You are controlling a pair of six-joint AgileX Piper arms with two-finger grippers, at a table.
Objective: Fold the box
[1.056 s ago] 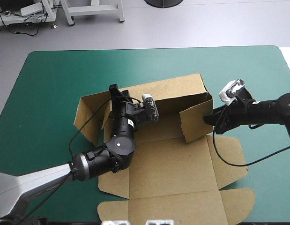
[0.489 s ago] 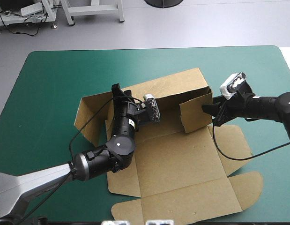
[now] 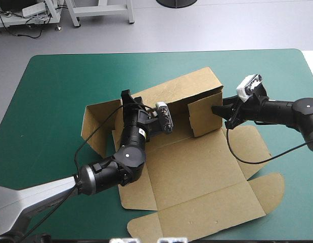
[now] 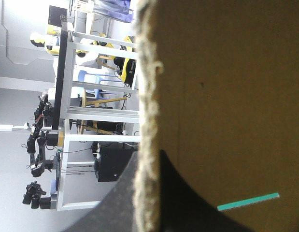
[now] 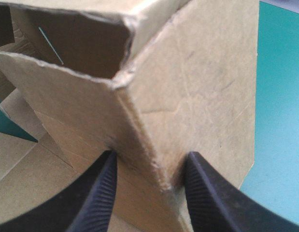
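In the high view the box [image 3: 196, 177] sits at the middle of the frame on the teal-green table [image 3: 55, 101]. Its floor and lid lie flat toward the lower right, and its back wall [image 3: 181, 91] stands up just above centre. The right gripper [image 3: 217, 110] comes in from the right edge of the frame and meets the raised side flap [image 3: 204, 117]. The left gripper [image 3: 126, 98] is at the wall left of centre.

In the left wrist view a frayed edge of brown board [image 4: 226, 96] runs straight up between the jaws of the left gripper [image 4: 147, 193], which are nipped tight on the sheet. It should probably just anchor that wall upright.

In the right wrist view the right gripper [image 5: 150, 179] has its jaws part open around the box's corner fold [image 5: 202, 96], with one black finger [image 5: 103, 193] on each face. To do this step well it should likely press the flap square against the back wall along the crease. The push should be slow, because a hard one could slide the whole sheet across the table.
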